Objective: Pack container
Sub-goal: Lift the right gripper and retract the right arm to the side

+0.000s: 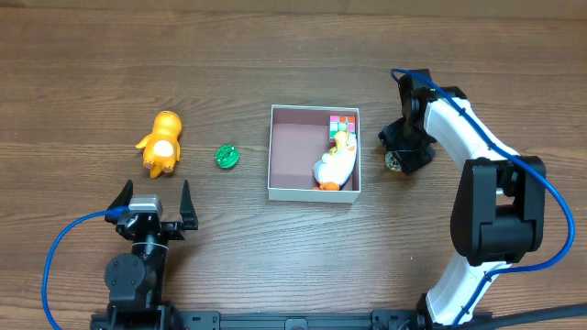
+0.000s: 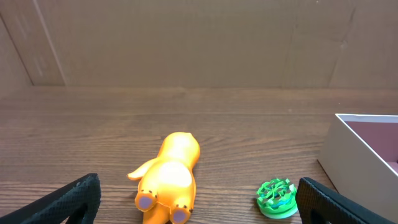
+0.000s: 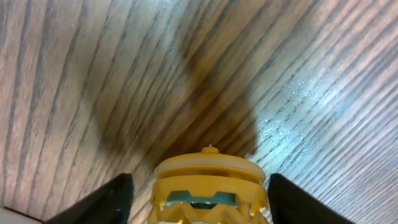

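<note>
Right, from overhead I see the container (image 1: 292,147) sitting near the middle of the bench (image 1: 275,257), with a white duck toy (image 1: 332,167) lying along its right-hand wall and a many-coloured cube (image 1: 343,120) in the far corner behind it. Out on the bench to the left lie an orange toy (image 1: 161,143) and a small green disc (image 1: 227,157), the disc between the orange toy and the container. My left gripper (image 1: 154,203) rests at the near edge, spread wide with nothing in it. My right gripper (image 1: 404,156) is down at the bench just beside the container's right wall, over a small yellow thing (image 1: 394,163).

On the left wrist camera both fingers (image 2: 68,202) show at the bottom corners, far apart, and the orange toy and green disc lie between them further out. A white corner of the container shows at the right edge.

On the right wrist camera the yellow thing, with a teal patch on it, stands between the two fingers (image 3: 109,202). The jaws are spread around it, and a strip of bench shows between it and one finger, so I do not have it gripped
</note>
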Motion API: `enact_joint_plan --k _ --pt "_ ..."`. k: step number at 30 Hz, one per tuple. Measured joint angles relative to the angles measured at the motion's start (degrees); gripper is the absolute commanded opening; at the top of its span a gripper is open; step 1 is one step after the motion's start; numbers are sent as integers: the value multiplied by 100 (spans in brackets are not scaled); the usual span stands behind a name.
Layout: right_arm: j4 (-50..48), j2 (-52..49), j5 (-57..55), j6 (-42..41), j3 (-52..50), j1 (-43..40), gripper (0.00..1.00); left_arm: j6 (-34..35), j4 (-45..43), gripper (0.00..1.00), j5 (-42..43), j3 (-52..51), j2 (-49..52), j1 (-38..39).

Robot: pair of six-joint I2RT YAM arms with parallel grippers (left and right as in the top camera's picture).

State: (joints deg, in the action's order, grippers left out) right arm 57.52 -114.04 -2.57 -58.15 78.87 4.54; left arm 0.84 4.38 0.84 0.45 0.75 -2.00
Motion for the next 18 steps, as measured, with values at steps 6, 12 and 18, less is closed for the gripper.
enact_joint_plan --k 6,12,18 --pt "22 0 -9 138 17 0 100 0 0 100 2 0 0 0" --pt "774 -2 -463 413 706 0 100 0 0 100 0 0 0 0" --pt "1641 -2 -1001 726 2277 -17 100 0 -2 100 0 0 0 0"
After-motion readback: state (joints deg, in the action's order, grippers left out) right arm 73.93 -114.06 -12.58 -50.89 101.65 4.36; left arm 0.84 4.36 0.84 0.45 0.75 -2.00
